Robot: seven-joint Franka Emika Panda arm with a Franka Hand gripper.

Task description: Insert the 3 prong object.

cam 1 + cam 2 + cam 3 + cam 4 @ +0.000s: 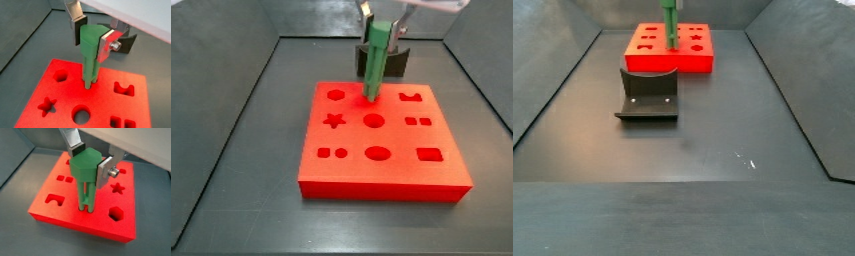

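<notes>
My gripper (95, 39) is shut on the head of the 3 prong object (90, 55), a bright green peg held upright; both wrist views show it (85, 178). Its prongs point down and their tips meet the top of the red block (67, 95) near the middle of one edge. How deep they sit I cannot tell. In a side view the peg (376, 65) stands over the block's far half (385, 170), between the hexagonal hole (337, 95) and the U-shaped hole (412, 97). In a side view it rises from the block (647, 62) at the far end.
The red block has several other shaped holes, among them a star (46, 105) and an oval (81, 115). The dark fixture (648, 95) stands on the floor next to the block and also shows behind the peg (398, 60). Grey walls ring the floor.
</notes>
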